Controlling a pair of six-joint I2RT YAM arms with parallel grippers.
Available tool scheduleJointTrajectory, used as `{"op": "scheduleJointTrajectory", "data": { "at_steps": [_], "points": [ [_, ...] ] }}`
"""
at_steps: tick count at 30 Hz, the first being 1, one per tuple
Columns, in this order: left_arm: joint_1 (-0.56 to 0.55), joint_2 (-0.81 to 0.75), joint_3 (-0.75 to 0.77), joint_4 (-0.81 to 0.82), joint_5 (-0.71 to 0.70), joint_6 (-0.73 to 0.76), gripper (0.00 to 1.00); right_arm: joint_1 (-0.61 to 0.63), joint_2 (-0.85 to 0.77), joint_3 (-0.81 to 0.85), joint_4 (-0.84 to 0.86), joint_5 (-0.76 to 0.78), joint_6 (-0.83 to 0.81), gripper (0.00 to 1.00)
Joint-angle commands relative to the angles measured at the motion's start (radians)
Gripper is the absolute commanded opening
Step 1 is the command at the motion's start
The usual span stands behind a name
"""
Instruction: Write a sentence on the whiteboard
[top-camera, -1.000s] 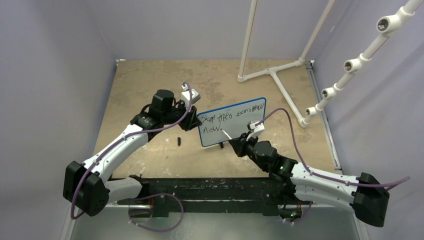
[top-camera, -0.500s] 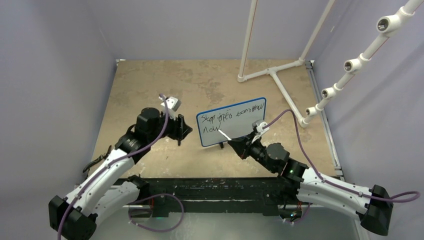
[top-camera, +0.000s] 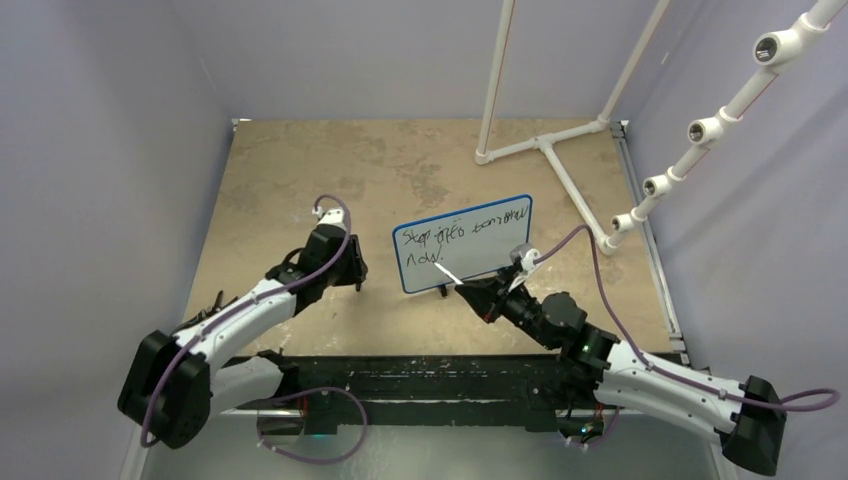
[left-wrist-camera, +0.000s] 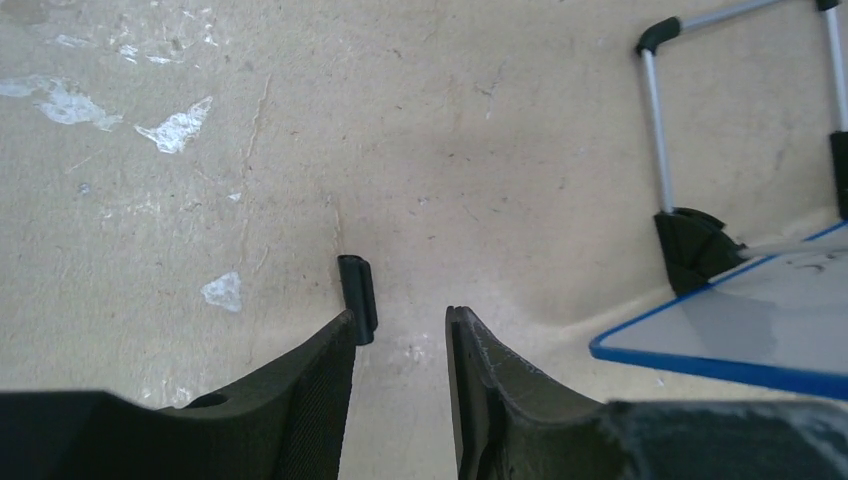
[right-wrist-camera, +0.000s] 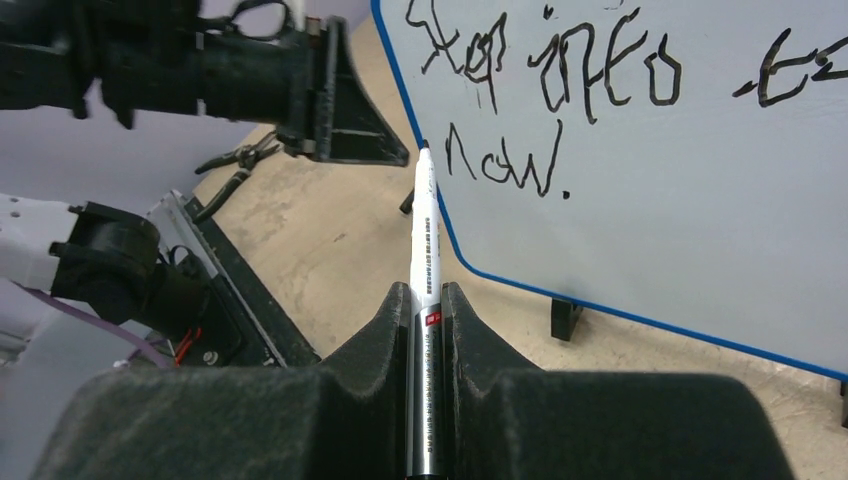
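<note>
The whiteboard (top-camera: 470, 250), white with a blue rim, stands on the table's middle. The sentence (top-camera: 462, 236) runs in two black handwritten lines, also in the right wrist view (right-wrist-camera: 545, 85). My right gripper (top-camera: 472, 293) is shut on a white marker (right-wrist-camera: 424, 230). The marker's bare tip is in front of the board's left part, close to the second line. My left gripper (left-wrist-camera: 400, 318) is open, low over the table left of the board. A small black marker cap (left-wrist-camera: 357, 295) lies just ahead of its left fingertip. The board's corner (left-wrist-camera: 760, 320) is to its right.
A white pipe frame (top-camera: 545, 145) lies on the table at the back right. A pipe rack (top-camera: 700, 128) slants along the right wall. The black base rail (top-camera: 420, 378) runs along the near edge. The board's black foot (left-wrist-camera: 690, 250) rests right of my left gripper.
My left arm has drawn back from the board's left edge and come down low over the cap. My right arm has risen a little with the marker.
</note>
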Motion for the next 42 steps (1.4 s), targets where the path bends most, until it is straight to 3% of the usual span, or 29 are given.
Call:
{"op": "scheduleJointTrajectory", "data": {
  "at_steps": [1,16,20,24,32,35,39,42],
  "points": [
    [-0.004,0.109,0.009,0.121,-0.041,-0.054,0.36,-0.002,-0.045,-0.025,0.070,-0.034,0.010,0.00],
    [-0.055,0.350,0.044,0.149,-0.199,-0.045,0.32,-0.002,-0.201,-0.063,0.001,-0.026,-0.007,0.00],
    [-0.055,0.401,0.058,0.146,-0.213,-0.041,0.20,-0.002,-0.209,-0.063,-0.008,-0.029,-0.007,0.00],
    [-0.055,0.409,0.048,0.138,-0.228,-0.061,0.00,-0.002,-0.220,-0.063,-0.003,-0.035,-0.009,0.00],
    [-0.053,0.141,0.006,0.192,-0.191,-0.171,0.00,-0.002,-0.171,-0.070,0.127,-0.123,-0.029,0.00],
    [-0.051,0.065,0.021,0.182,-0.179,-0.148,0.00,-0.002,-0.133,-0.063,0.179,-0.144,-0.034,0.00],
    [-0.052,0.108,0.043,0.118,-0.125,-0.045,0.00,-0.002,-0.106,-0.062,0.212,-0.153,-0.027,0.00],
    [-0.051,0.142,0.022,0.079,-0.103,-0.010,0.10,-0.002,-0.114,-0.066,0.211,-0.154,-0.014,0.00]
  ]
}}
